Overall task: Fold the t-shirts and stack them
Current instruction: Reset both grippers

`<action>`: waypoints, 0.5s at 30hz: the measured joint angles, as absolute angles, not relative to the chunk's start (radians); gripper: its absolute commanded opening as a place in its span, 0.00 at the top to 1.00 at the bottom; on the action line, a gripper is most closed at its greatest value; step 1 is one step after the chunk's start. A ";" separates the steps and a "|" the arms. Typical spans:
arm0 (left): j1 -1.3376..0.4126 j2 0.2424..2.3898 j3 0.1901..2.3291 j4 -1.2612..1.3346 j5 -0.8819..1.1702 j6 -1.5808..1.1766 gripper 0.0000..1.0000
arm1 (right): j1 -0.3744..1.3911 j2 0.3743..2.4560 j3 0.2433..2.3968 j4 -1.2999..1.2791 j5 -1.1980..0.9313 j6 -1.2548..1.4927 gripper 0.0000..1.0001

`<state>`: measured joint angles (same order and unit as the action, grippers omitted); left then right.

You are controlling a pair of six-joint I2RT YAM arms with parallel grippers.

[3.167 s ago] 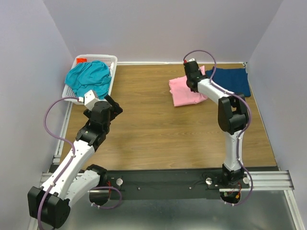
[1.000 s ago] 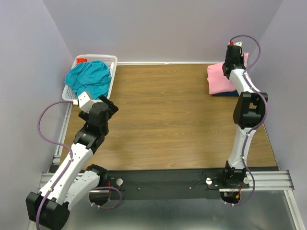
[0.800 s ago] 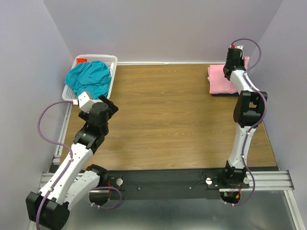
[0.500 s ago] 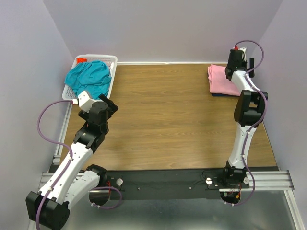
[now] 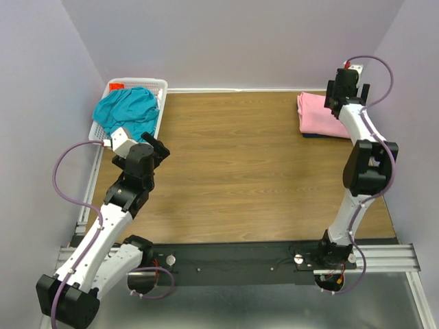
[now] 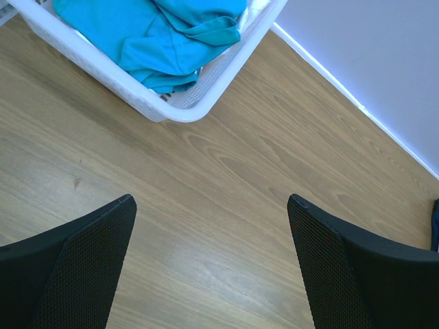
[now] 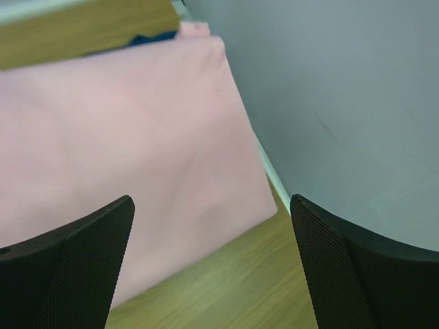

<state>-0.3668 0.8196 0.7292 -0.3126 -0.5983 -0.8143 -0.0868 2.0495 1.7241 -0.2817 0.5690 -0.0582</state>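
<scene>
**At the far right corner: pink tee under an open claw**

Right gripper (image 7: 210, 200) hangs over the pink t-shirt (image 7: 123, 116), its jaws spread wide with nothing between them. The pink tee lies folded on the navy-blue t-shirt (image 5: 319, 136), which shows only as a dark sliver along its edge. Left gripper (image 6: 211, 199) is likewise wide apart and empty above bare table (image 5: 240, 157), near the white basket (image 6: 171, 110). That basket holds the crumpled teal t-shirt (image 6: 158, 34), which the wrist view's frame cuts off.

navy tee (image 5: 321, 136): mostly hidden under pink tee (image 5: 317, 115) | teal tee (image 6: 158, 34): cropped at top
</scene>
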 measured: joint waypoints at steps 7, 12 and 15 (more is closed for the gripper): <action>-0.367 0.817 0.729 -0.280 -0.563 -0.776 0.02 | -0.037 1.756 1.560 -0.262 0.444 0.072 0.00; -0.367 0.817 0.729 -0.208 -0.518 -0.740 0.02 | 0.074 1.530 1.285 -0.247 0.398 0.185 0.00; -0.367 0.821 0.725 -0.149 -0.479 -0.721 0.02 | 0.138 1.397 1.112 -0.229 0.384 0.256 0.00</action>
